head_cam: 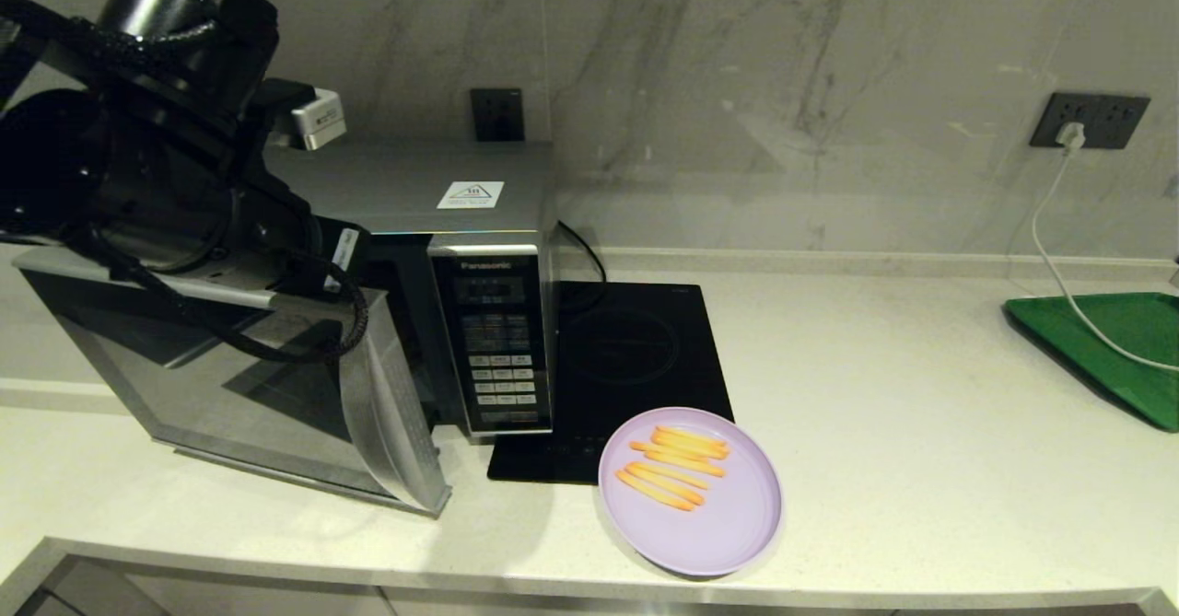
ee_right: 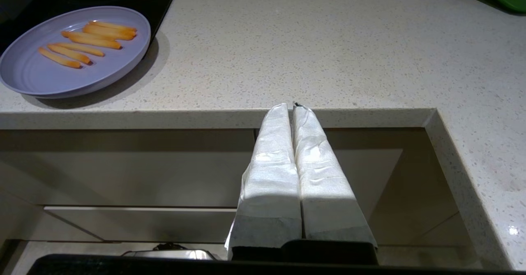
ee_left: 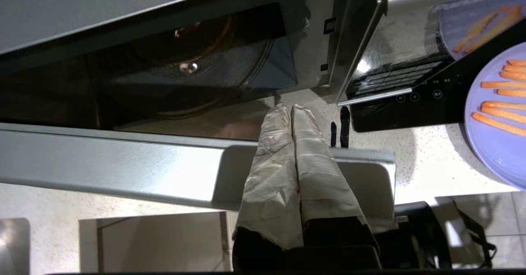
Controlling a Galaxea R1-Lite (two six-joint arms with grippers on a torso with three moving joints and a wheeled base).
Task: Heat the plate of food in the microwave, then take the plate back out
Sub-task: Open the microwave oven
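Note:
The microwave [head_cam: 414,192] stands at the counter's left with its door [head_cam: 276,386] swung open toward me. My left arm hangs over that door. In the left wrist view my left gripper [ee_left: 291,108] is shut and empty; its taped fingers [ee_left: 271,176] cross the door's upper edge [ee_left: 123,164] and point at the dark cavity with its glass turntable [ee_left: 185,69]. The lilac plate of food [head_cam: 691,492] with orange sticks sits on the counter right of the microwave, partly on the hob. My right gripper [ee_right: 291,106] is shut and empty, below the counter's front edge.
A flat black induction hob [head_cam: 636,349] lies between the microwave and the plate. A green tray [head_cam: 1114,349] sits at the far right with a white cable [head_cam: 1059,266] running to a wall socket. Bare counter [head_cam: 903,413] stretches between the plate and the tray.

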